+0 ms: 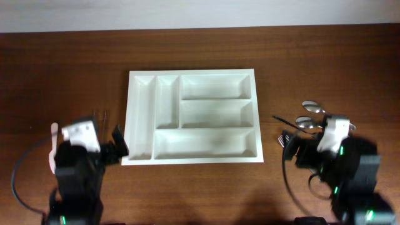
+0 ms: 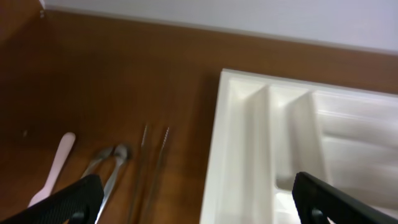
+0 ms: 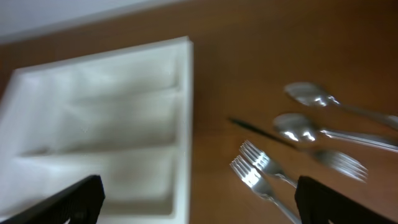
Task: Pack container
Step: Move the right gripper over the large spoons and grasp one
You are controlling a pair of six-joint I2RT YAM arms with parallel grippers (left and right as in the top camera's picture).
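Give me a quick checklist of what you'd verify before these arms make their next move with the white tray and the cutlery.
1. Container empty in all five compartments: ok.
2. Left fingers open, holding nothing: ok.
3. Right fingers open, holding nothing: ok.
4. Spoons and forks lying on the table to the right of the container: ok.
5. Pale utensil lying on the table to the left of the container, apart from it: ok.
6. Forks separate enough to pick one alone: cannot tell, the view is blurred.
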